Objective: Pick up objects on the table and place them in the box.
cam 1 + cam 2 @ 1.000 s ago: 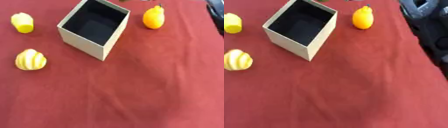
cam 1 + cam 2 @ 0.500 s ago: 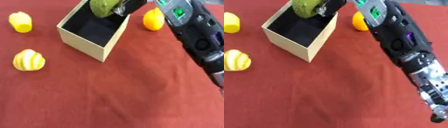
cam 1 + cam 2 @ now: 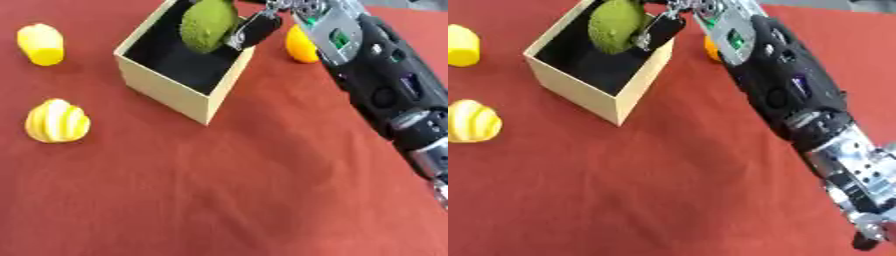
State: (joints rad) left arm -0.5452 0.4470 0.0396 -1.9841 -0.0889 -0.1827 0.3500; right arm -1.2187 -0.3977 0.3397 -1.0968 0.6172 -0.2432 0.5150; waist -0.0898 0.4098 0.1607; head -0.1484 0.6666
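Note:
An open tan box (image 3: 164, 89) with a black inside stands at the upper left of the red table. My right hand (image 3: 259, 26) reaches in from the right and is shut on a rough green fruit (image 3: 207, 25), held over the box's far right corner. An orange fruit (image 3: 300, 45) lies behind my forearm, partly hidden. A yellow fruit (image 3: 40, 44) lies far left, and a yellow and white striped one (image 3: 57, 121) lies below it. My left hand shows in no view.
My black right forearm (image 3: 789, 95) crosses the right side of the red tablecloth (image 3: 219, 190) from the lower right up to the box.
One second ago my right arm was already over the table. My right arm came down with the green fruit and now holds it lower over the box opening.

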